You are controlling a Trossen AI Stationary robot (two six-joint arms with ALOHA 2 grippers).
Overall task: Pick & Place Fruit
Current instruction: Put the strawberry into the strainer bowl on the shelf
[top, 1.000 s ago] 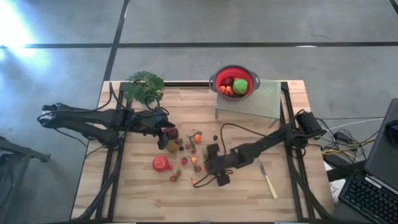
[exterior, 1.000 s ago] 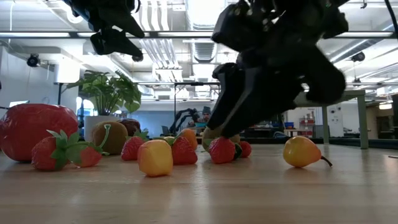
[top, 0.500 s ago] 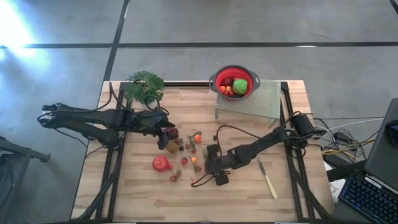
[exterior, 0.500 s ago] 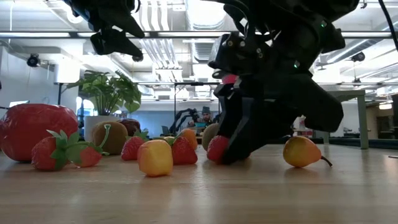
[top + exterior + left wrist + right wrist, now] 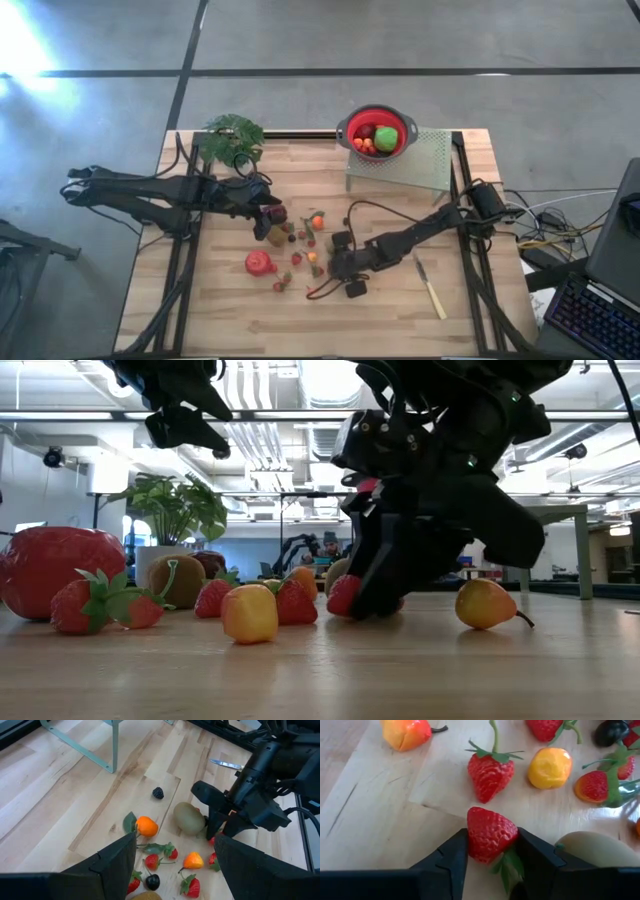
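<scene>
**Strawberry clamped between the right fingers**

Fruit is scattered over the middle of the wooden table (image 5: 400,320). One red strawberry (image 5: 490,834), glossy and dotted with fine seeds, with green leaves at its lower end, is pressed from both sides by the two dark fingers (image 5: 449,856) of the right gripper (image 5: 492,851), low on the table top. Just beyond it a second strawberry (image 5: 490,774) with a long green stem is seen, and beside that a round yellow-orange fruit (image 5: 549,767). A yellow and red pear (image 5: 406,732) lies apart near the edge of this group, and a brown kiwi (image 5: 597,849) is just beside the right finger. A big magenta-red fruit (image 5: 259,263) lies on the left part of the table. More fruit is held in a red bowl (image 5: 377,132) on a pale perforated stand (image 5: 420,160).

The left gripper (image 5: 175,857) is held above the fruit with its fingers apart and nothing between them.

No writing or label can be read anywhere.
</scene>
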